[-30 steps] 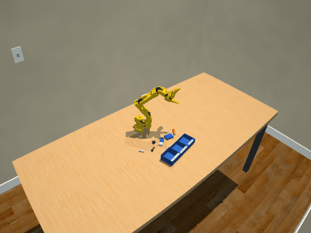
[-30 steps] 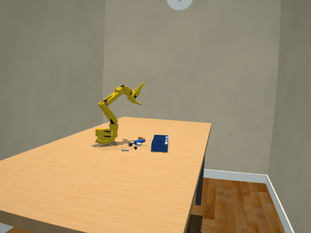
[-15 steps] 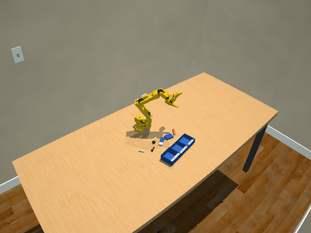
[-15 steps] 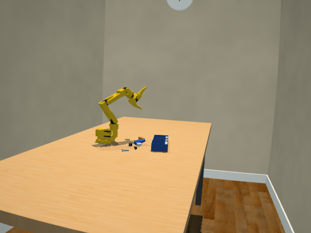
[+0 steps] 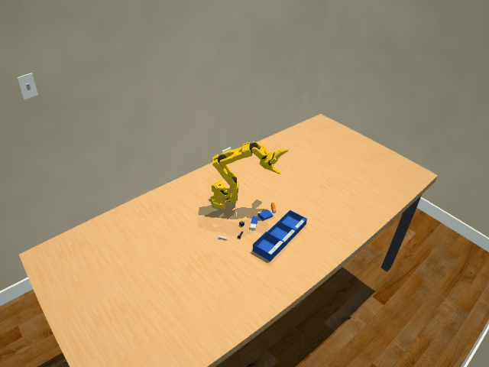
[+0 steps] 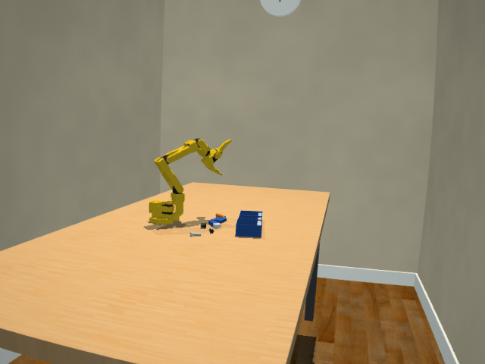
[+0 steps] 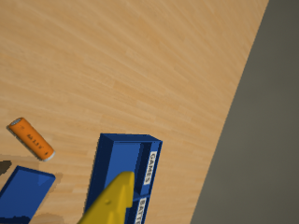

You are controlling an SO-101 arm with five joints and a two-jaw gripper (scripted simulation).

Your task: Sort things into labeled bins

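The gripper (image 5: 277, 160) hangs high with jaws spread wide, holding nothing. Below it, the blue three-compartment bin (image 5: 272, 252) shows only bare floors; the orange battery (image 7: 32, 139) lies just beside it.

A small yellow arm (image 5: 230, 166), center frame, built of blocky segments with black joints, rises from a squat yellow base (image 5: 219, 201); its gripper (image 5: 278, 160) ends in two tapered, pointed yellow fingers.

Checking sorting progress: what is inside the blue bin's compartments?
The three compartments of the blue bin show only bare blue floors in the top view. In the wrist view, the gripper's yellow finger covers part of it.
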